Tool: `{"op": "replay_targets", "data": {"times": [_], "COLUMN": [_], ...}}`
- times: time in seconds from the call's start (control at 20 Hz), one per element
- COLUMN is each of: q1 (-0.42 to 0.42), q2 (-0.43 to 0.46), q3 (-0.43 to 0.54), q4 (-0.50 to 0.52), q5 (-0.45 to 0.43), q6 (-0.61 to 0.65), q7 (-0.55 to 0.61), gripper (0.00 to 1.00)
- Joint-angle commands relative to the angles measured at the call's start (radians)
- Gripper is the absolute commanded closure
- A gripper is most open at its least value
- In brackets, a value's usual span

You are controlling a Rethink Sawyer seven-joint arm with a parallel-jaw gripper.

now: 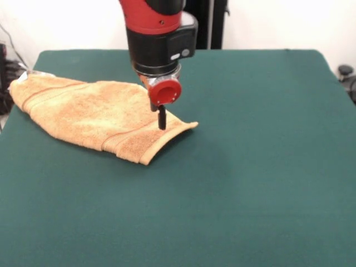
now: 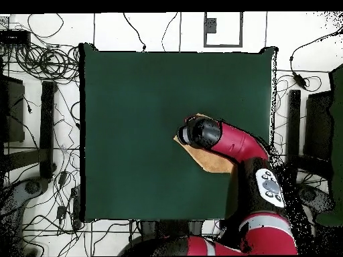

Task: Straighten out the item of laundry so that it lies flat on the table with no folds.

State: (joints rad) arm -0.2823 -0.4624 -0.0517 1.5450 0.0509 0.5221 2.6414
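Observation:
The orange-tan towel (image 1: 83, 111) lies folded over on itself on the left part of the dark green table (image 1: 250, 167), with a border band near its near right end. That end's corner (image 1: 192, 125) curls slightly up off the table. My gripper (image 1: 162, 123) points straight down onto the towel just behind this corner. Its black fingers show as one narrow bar, shut on the cloth. In the overhead view the arm covers most of the towel (image 2: 216, 162), and the gripper is hidden under the wrist (image 2: 199, 132).
The towel's far left end (image 1: 19, 89) reaches the table's left edge in the front view. Cables and stands (image 2: 40, 134) surround the table (image 2: 134, 120) on the floor. The table's green top spreads wide to the right of and in front of the towel.

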Motion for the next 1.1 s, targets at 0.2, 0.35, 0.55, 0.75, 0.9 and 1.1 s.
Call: {"op": "replay_targets", "data": {"times": [0.2,0.35,0.55,0.75,0.9,1.1], "q1": [-0.055,-0.087,-0.13,-0.134,-0.119,-0.09], "q2": [0.144,0.159,0.168,0.165,0.16,0.155], "q3": [0.199,0.231,0.279,0.283,0.264,0.237], "q4": [0.167,0.179,0.199,0.196,0.174,0.149], "q5": [0.048,0.052,0.059,0.054,0.035,-0.013], "q6": [-0.159,-0.205,-0.224,-0.218,-0.206,-0.206], "q7": [0.064,0.07,0.072,0.074,0.061,0.023], "gripper": [0.0,0.0,0.0,0.0,0.0,0.0]}}
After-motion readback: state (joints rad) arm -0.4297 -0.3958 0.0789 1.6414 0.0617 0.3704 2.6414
